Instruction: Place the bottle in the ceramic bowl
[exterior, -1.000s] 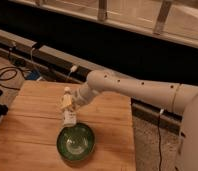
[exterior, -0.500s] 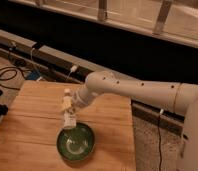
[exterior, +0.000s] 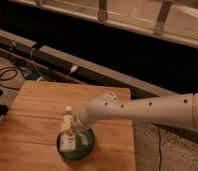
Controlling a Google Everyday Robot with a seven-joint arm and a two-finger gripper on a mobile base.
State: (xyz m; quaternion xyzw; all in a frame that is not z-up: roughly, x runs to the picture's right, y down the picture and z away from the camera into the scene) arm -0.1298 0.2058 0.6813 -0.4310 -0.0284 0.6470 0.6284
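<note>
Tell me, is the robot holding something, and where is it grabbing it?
Yes. The gripper holds the bottle by its middle, upright, over the ceramic bowl.

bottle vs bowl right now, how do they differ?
Colour: the bottle is whitish-cream with a pale label, while the bowl is glossy green with a dark rim.
Shape: the bottle is slim and long, the bowl round and wide.
Pose: the bottle stands roughly upright over the bowl's left side, at the gripper; the bowl sits flat on the wooden table.
Shared: both are at the table's front edge.
</note>
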